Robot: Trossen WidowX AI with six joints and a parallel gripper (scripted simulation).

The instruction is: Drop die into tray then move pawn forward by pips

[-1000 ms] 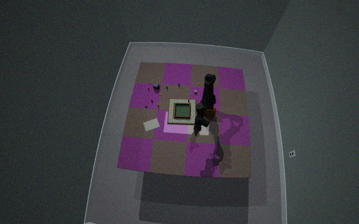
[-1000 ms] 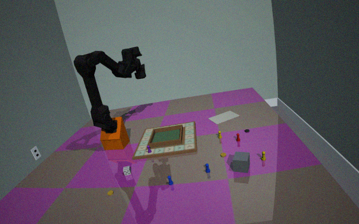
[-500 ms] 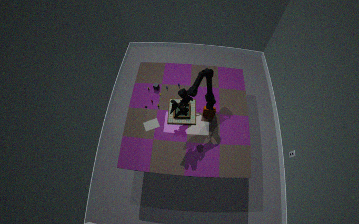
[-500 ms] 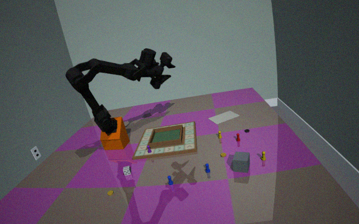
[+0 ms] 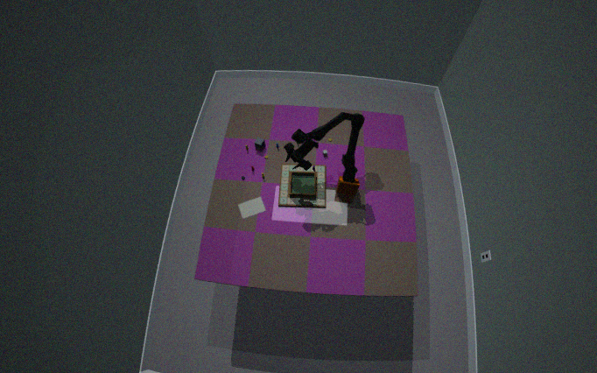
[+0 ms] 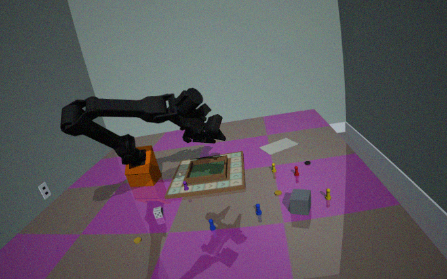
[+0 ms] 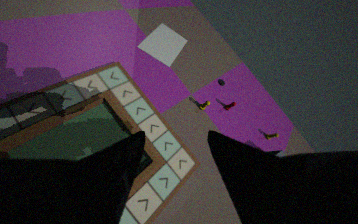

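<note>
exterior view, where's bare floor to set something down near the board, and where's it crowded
Free: the near stretch past the blue pawns, and the patch between the board and the white sheet. Crowded: right of the board, around the grey block, where yellow and red pawns and discs stand. The die lies off the board's near left corner.

top: high, distant, looking down; exterior: oblique, nearer; wrist: close; all share board (image 5: 303, 185).

The arm (image 6: 114, 111) rises from its base, folds at the elbow and reaches out level; the gripper (image 6: 208, 133) tilts downward, jaws partly apart, holding nothing.
</note>
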